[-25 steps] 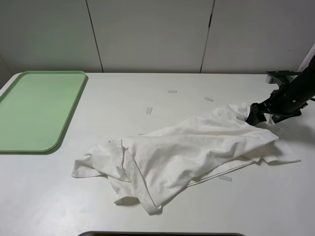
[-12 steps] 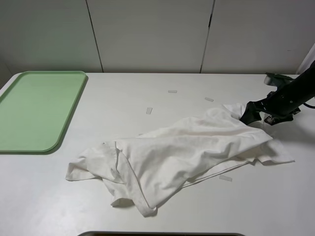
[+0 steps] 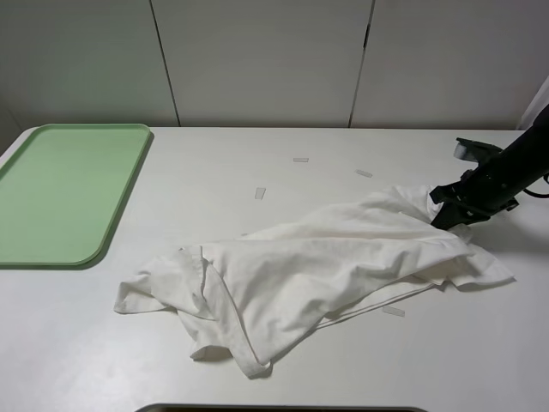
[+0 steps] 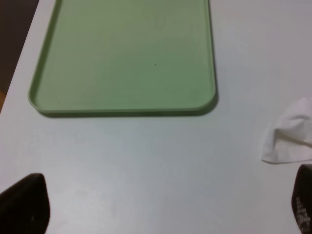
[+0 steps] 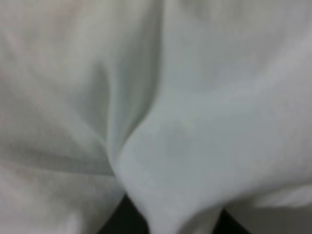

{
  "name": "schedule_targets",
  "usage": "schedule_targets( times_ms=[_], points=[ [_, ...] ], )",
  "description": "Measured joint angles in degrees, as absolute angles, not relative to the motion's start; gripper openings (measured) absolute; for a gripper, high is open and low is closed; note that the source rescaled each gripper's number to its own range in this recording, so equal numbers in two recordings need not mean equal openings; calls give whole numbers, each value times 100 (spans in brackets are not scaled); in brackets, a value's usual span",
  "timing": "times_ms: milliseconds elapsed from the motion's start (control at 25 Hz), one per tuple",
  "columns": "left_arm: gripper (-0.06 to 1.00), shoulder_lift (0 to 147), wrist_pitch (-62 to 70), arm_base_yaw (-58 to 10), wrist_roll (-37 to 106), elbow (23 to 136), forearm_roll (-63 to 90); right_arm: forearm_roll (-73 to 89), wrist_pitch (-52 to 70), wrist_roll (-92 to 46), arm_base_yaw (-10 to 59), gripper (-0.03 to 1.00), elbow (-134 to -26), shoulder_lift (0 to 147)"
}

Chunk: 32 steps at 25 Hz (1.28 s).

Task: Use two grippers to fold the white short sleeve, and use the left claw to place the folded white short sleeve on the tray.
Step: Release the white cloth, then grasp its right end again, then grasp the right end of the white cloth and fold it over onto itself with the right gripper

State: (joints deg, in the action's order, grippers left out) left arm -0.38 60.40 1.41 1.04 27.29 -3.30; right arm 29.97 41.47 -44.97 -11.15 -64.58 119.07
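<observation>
slanted down, right claw (image 3: 442, 210) pinching a corner of the white short sleeve (image 3: 317, 262); left claw (image 4: 164, 207) spread wide near the tray (image 4: 122, 58)

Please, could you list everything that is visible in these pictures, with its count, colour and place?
white short sleeve: one, white, crumpled on the table, centre to right.
tray: one, pale green, left side of the table.
tape strips: at least four, pale, scattered around the shirt.
table: one, white.
wall panels: white, behind the table.
left gripper: one, black, open, near the tray.
right gripper: one, black, at the shirt's right end; gripping the cloth.
</observation>
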Motion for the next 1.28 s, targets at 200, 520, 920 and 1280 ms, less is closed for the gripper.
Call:
schedule_targets(
  times_ms=[200, 520, 920, 1280],
  points=[
    [100, -38, 6040, 141, 104, 2729, -330, 1962, 4018, -3807, -959, 13, -6441, 11620],
    [100, -38, 6057, 141, 104, 2729, -338, 324, 3789, -2177, -306, 13, -6422, 10530],
    [100, -38, 6057, 141, 104, 2729, -338, 0, 4349, -1241, 572, 13, -6422, 10379],
    [100, -38, 6057, 141, 104, 2729, -338, 588, 4186, -728, 1466, 13, -6295, 10374]
  ],
)
